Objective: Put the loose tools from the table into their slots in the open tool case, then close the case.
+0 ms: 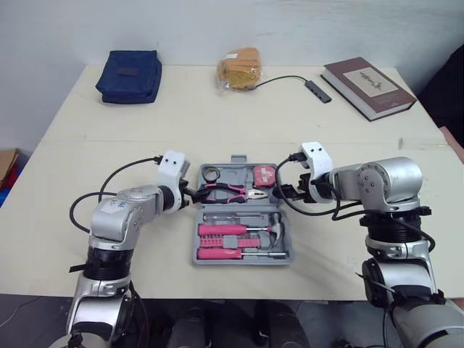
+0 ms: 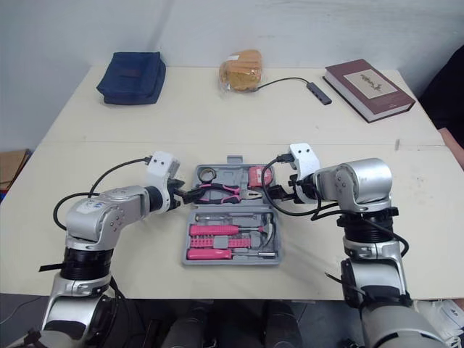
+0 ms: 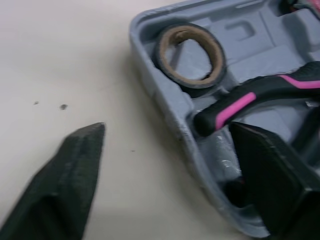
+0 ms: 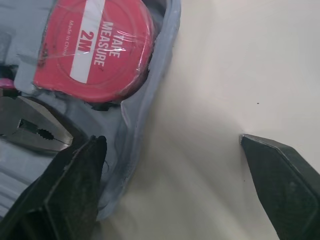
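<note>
The grey tool case [image 1: 239, 260] lies open at the table's middle. Its far half holds a tape roll [image 3: 190, 52], pink-handled pliers [image 1: 230, 191] and a red tape measure [image 4: 95, 50]. In the near half lie pink screwdrivers [image 1: 221, 230] and a hammer [image 1: 276, 230]. My left gripper [image 3: 167, 130] is open at the far half's left side, one finger over the table and the other over the tray beside the pliers' handle. My right gripper [image 4: 172, 139] is open at the right side, its fingers astride the case's rim just below the tape measure.
At the table's far side lie a navy pouch [image 1: 130, 75], a bagged loaf [image 1: 240, 68], a USB hub on a cable [image 1: 317, 90] and a dark red book [image 1: 368, 87]. Bare tabletop flanks the case on both sides.
</note>
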Available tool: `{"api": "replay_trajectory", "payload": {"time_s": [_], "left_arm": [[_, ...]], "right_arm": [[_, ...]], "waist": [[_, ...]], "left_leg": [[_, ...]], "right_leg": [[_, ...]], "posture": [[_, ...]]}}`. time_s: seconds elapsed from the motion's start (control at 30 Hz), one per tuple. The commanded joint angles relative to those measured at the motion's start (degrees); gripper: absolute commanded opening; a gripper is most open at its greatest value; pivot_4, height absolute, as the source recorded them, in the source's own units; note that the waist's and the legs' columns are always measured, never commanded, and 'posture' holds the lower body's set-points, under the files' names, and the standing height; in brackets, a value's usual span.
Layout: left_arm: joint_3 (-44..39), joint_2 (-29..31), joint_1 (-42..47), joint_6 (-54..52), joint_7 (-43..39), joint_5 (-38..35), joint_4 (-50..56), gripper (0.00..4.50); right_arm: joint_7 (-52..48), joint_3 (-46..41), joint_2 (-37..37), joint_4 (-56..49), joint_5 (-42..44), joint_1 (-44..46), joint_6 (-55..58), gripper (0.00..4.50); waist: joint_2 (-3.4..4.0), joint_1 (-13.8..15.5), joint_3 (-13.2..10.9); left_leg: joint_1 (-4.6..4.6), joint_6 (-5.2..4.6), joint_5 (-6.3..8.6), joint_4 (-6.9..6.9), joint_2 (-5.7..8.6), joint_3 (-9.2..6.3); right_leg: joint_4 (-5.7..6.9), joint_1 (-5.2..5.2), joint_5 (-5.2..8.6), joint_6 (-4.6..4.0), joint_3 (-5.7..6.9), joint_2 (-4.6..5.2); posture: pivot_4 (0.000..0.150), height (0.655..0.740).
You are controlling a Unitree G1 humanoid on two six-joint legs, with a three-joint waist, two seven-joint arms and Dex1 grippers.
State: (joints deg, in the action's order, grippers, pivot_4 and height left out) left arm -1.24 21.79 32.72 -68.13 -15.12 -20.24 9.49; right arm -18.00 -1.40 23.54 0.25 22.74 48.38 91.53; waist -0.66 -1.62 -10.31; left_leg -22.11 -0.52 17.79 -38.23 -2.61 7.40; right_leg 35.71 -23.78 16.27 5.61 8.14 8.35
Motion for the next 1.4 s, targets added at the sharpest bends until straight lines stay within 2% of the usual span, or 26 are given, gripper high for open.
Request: {"api": "replay_trajectory", "payload": {"time_s": [0.03, 0.13, 0.17, 0.2, 0.23, 0.4, 0.57, 0.7, 0.8, 0.87, 0.93, 1.07, 1.13, 1.23, 1.4], "left_arm": [[0.3, -0.1, 0.2, -0.3, -0.5, -0.1, 0.7, 2.02], [0.3, -0.5, 0.3, 0.5, -0.9, 0.0, 1.2, 0.82], [0.1, -0.7, 0.4, 0.5, -1.0, -0.1, 1.1, 0.27], [-0.4, -1.2, 0.6, 0.6, -1.1, -0.4, 0.9, 0.02], [-0.8, -1.6, 0.6, 0.5, -1.2, -0.7, 0.9, 0.00], [-2.1, -2.9, 0.5, 3.6, -2.9, -1.6, 0.8, 0.00], [-1.5, -2.4, -0.7, 16.9, -6.5, 0.5, -0.6, 0.00], [-0.1, -0.7, -1.4, 22.3, -8.9, 2.1, -1.8, 0.00], [-1.7, -1.8, -2.1, 35.9, -7.5, 5.5, -6.7, 0.00], [0.1, -0.1, -3.5, 47.6, -8.4, 10.1, -9.7, 0.00], [-0.3, -0.3, -5.2, 58.8, -10.4, 10.8, -12.5, 0.00], [0.6, 2.0, -7.5, 76.8, -8.9, 17.3, -19.0, 0.00], [1.3, 3.1, -8.6, 84.9, -8.7, 19.9, -21.4, 0.00], [1.5, 3.8, -10.7, 92.1, -7.9, 21.8, -22.9, 0.00], [-0.2, 4.6, -14.3, 95.2, -4.3, 25.2, -22.4, 0.00]], "right_arm": [[-0.3, 1.3, -0.6, 0.9, 0.5, -0.7, 1.0, 2.73], [0.8, -0.2, -2.3, 2.1, 0.8, 0.0, 1.0, 1.41], [1.2, -0.7, -2.8, 2.2, 0.9, 0.2, 1.0, 0.73], [1.4, -0.7, -3.0, 1.9, 0.9, 0.2, 1.0, 0.30], [1.7, -0.9, -3.1, 1.4, 1.0, 0.0, 1.0, 0.03], [2.3, -2.5, -3.6, -3.3, 0.4, -2.1, -0.3, 0.03], [-0.3, -2.0, -2.0, -9.9, 0.2, -7.1, -13.3, 0.03], [-2.2, -1.0, -0.5, -12.2, -0.8, -10.9, -22.1, 0.03], [-3.9, 4.1, 4.6, -12.7, -7.3, -16.0, -35.7, 0.03], [-4.9, 5.7, 6.4, -12.2, -11.6, -19.6, -50.0, 0.03], [-5.5, 6.9, 7.5, -11.2, -14.7, -22.5, -60.5, 0.03], [-5.9, 8.3, 9.1, -6.8, -21.0, -28.1, -83.1, 0.03], [-5.4, 8.6, 9.4, -4.4, -23.1, -29.8, -90.1, 0.03], [-3.4, 9.1, 11.1, -0.4, -28.5, -32.3, -98.9, 0.03], [1.9, 9.7, 13.8, 6.8, -36.9, -36.3, -113.6, 0.03]], "waist": [[0.00, 0.0, 0.0], [-0.03, 0.1, 0.0], [-0.03, 0.1, 0.0], [-0.02, 0.1, 0.1], [0.00, 0.1, 0.1], [0.01, 0.2, 0.1], [0.01, 0.2, 0.1], [0.00, 0.2, 0.1], [0.01, 0.3, 0.1], [-0.02, 0.2, 0.0], [-0.02, 0.2, 0.0], [-0.03, 0.1, 0.0], [-0.04, 0.1, 0.0], [-0.02, 0.1, 0.0], [-0.02, 0.1, 0.0]], "left_leg": [[0.02, 0.00, 0.00, 0.01, -0.01, 0.01], [0.02, 0.00, 0.00, 0.02, 0.00, 0.01], [0.02, 0.00, 0.00, 0.00, 0.00, 0.02], [0.03, -0.01, -0.01, 0.00, 0.00, 0.02], [0.05, -0.01, -0.01, 0.00, 0.00, 0.02], [0.05, -0.02, -0.01, 0.03, 0.01, -0.02], [-0.04, -0.02, 0.00, 0.03, 0.04, 0.01], [-0.13, -0.02, 0.00, 0.06, 0.05, 0.06], [-0.13, -0.04, 0.00, 0.08, 0.05, 0.10], [-0.14, -0.06, 0.01, 0.12, 0.06, 0.12], [-0.13, -0.07, 0.02, 0.16, 0.09, 0.19], [-0.11, -0.09, 0.03, 0.18, 0.05, 0.31], [-0.08, -0.09, 0.03, 0.17, 0.04, 0.38], [-0.03, -0.11, 0.04, 0.17, 0.01, 0.38], [0.01, -0.21, 0.09, 0.15, 0.01, 0.42]], "right_leg": [[0.01, 0.00, 0.00, 0.00, -0.02, 0.00], [0.02, 0.00, 0.00, 0.00, -0.02, 0.00], [0.02, 0.00, 0.00, 0.00, -0.03, 0.00], [0.02, 0.01, -0.01, -0.01, -0.03, 0.01], [0.02, 0.03, -0.01, -0.01, -0.04, 0.01], [0.00, 0.05, -0.02, -0.01, -0.03, 0.05], [-0.06, -0.02, -0.04, 0.03, -0.01, 0.05], [-0.07, -0.13, -0.05, 0.04, -0.03, 0.04], [-0.10, -0.14, -0.05, 0.05, -0.04, 0.04], [-0.19, -0.14, -0.06, 0.07, -0.03, 0.04], [-0.24, -0.15, -0.08, 0.10, -0.03, 0.04], [-0.29, -0.16, -0.09, 0.12, -0.04, 0.04], [-0.28, -0.15, -0.10, 0.11, -0.04, 0.05], [-0.28, -0.15, -0.11, 0.09, -0.08, 0.06], [-0.28, -0.14, -0.12, 0.12, -0.12, 0.12]], "posture": [[0.150, 0.7400], [0.150, 0.7400], [0.150, 0.7400], [0.150, 0.7400], [0.150, 0.7400], [0.150, 0.7400], [0.150, 0.7400], [0.150, 0.7400], [0.150, 0.7400], [0.150, 0.7400], [0.150, 0.7400], [0.150, 0.7400], [0.150, 0.7400], [0.150, 0.7400], [0.150, 0.7400]]}}
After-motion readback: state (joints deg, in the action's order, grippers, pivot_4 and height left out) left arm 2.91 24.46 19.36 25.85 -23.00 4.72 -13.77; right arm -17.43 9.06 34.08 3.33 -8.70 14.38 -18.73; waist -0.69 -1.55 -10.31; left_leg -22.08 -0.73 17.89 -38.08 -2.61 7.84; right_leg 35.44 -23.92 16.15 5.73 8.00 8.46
